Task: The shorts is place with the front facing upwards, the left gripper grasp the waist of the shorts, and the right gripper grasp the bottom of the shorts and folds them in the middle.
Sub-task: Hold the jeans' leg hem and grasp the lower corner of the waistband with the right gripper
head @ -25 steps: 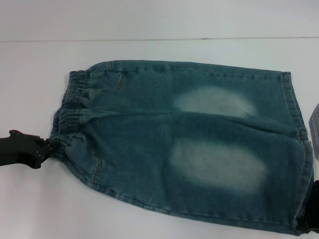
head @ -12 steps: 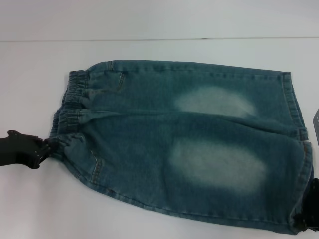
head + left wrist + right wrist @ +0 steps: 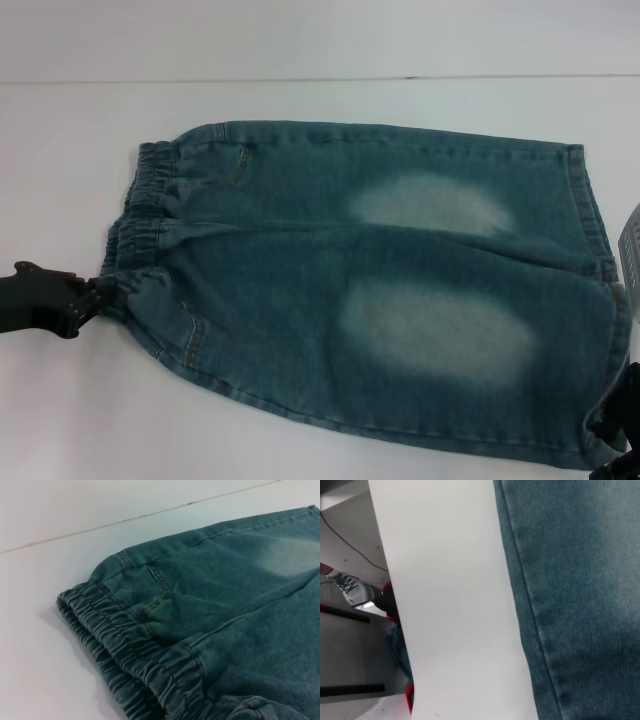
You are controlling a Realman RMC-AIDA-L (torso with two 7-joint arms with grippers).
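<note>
On the white table (image 3: 60, 400) one pair of shorts (image 3: 380, 290) lies flat with its front up, two pale bleached ovals showing on the denim; every place below is given from the shorts. At the near corner of the waist of the shorts (image 3: 140, 225) the left gripper (image 3: 88, 298) has its fingers pressed together on the ruffled elastic band, which bunches into a small knot at the tips; the left wrist view shows the same gathered band (image 3: 145, 670) close up, with a pocket seam just beyond it. At the opposite end, by the near corner of the bottom of the shorts (image 3: 600, 290), the right gripper (image 3: 618, 430) sits touching or just beside the hem; whether its fingers are spread or pinched on cloth I cannot tell, since only part of it shows. The right wrist view shows the stitched long side edge of the near leg lying flat on the table.

By my reading the waist grasp is done, the hem grasp is unconfirmed, and the fold across the middle is not yet begun.

Count: one pair of shorts, two ovals, two grippers.
</note>
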